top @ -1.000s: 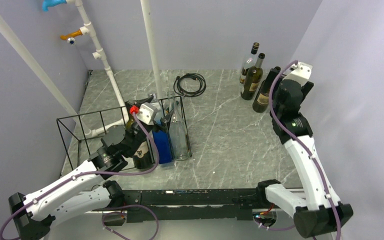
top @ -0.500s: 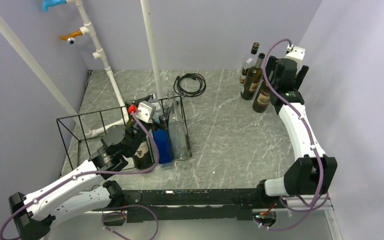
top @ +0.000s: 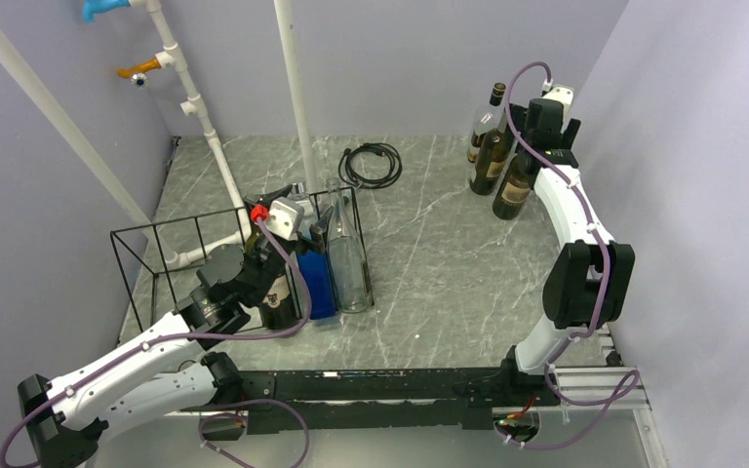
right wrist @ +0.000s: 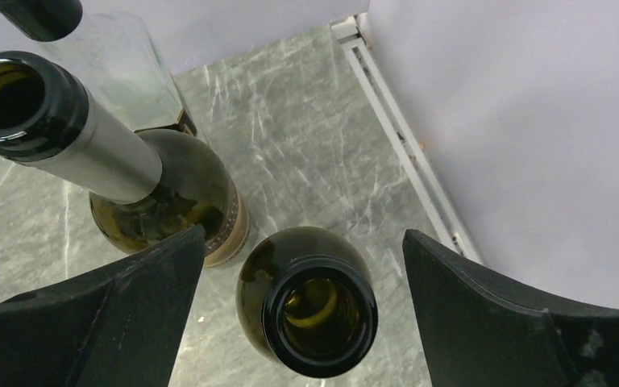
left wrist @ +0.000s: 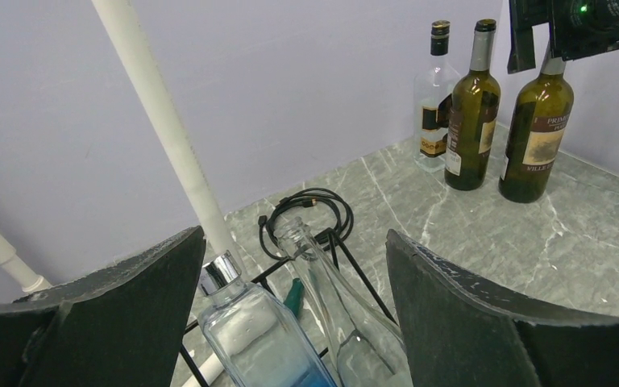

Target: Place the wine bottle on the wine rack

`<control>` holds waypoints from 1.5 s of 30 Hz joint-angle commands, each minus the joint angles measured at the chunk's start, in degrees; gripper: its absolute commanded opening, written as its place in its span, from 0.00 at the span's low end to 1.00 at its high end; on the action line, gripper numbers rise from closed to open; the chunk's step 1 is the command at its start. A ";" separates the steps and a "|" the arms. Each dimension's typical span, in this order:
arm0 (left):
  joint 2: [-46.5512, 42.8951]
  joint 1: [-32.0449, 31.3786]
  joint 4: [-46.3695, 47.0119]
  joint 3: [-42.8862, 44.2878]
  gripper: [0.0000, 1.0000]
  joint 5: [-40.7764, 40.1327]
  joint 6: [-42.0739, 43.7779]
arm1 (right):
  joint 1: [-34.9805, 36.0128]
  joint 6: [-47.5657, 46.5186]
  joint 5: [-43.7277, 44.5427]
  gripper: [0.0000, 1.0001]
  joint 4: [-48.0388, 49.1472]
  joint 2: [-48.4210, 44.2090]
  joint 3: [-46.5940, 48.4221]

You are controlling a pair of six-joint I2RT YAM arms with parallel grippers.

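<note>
Right claw hangs with its fingers spread wide, one on each side of the open mouth of a dark green wine bottle, and we see no contact. This bottle stands upright in the far right corner of the table, just beside a second green bottle and a black-capped clear bottle. We find the wine rack well apart at the left, holding a blue bottle and a tall clear bottle. Left claw hovers agape over these two.
</note>
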 commanded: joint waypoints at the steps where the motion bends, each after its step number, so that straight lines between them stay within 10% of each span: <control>1: -0.66 -0.30 3.23 0.04 0.88 -0.47 1.26 | -0.31 1.37 -0.66 0.90 0.81 -0.22 0.81; 11: -0.51 -0.29 2.90 0.19 0.88 -0.62 1.31 | -0.56 1.31 -1.60 0.61 2.22 -2.00 -2.89; 23: 0.11 -0.27 2.68 0.47 0.88 -0.87 1.49 | -0.74 6.01 -8.07 0.00 -2.46 -6.90 -5.51; 39: 0.43 -0.26 -0.80 2.23 0.89 2.71 -2.93 | -0.66 13.05 -42.07 0.00 1.33 -35.87 -24.81; 45: 3.21 0.37 -1.24 3.71 0.94 18.57 -7.30 | -0.35 14.88 -59.33 0.00 -0.10 -38.91 -25.03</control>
